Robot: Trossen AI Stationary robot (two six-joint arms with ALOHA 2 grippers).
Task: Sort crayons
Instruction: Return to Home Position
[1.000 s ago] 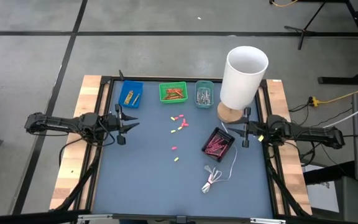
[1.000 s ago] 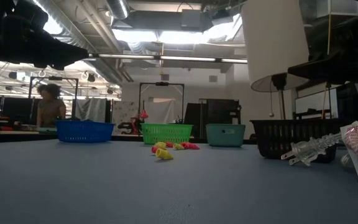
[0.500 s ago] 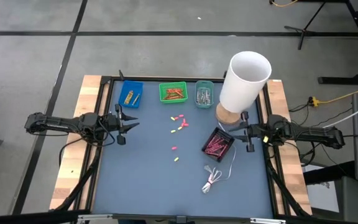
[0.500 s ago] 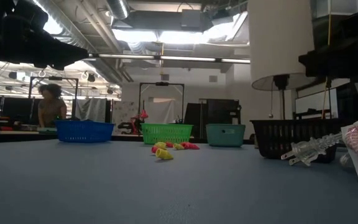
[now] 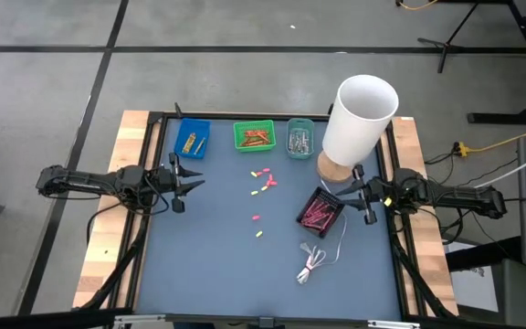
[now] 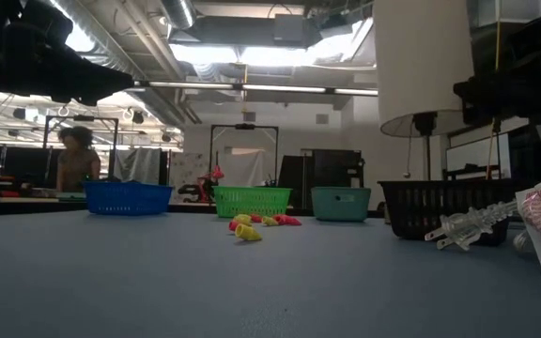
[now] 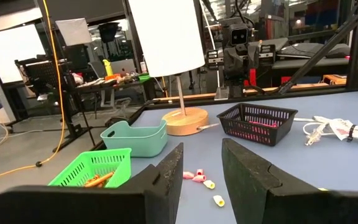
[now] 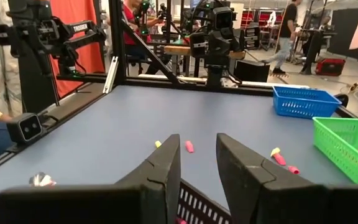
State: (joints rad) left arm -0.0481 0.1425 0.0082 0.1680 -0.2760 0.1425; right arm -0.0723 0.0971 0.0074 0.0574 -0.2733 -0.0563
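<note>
Jaws on both arms stand apart and hold nothing. The left jaws, at the end of the left arm, hang just inside the left edge of the table, their fingers aimed across it. The right jaws, on the right arm, hang at the right edge, just beside the black bin; that bin's rim shows right under their fingers in the right wrist view. The black bin holds a heap of pink-red crayons. Loose crayons, pink and yellow, lie in a small cluster near the table's middle, between the two arms, with one pink stick and one yellow stick apart from it toward the near side. Along the far edge stand three bins in a row: a blue bin with yellow-orange sticks, a green bin with orange-red ones, and a teal bin with pale pieces. A lamp with a white shade stands on a round wooden base between the teal and black bins. A white cable lies bundled near the black bin. Beyond the table, a person shows in the room.
</note>
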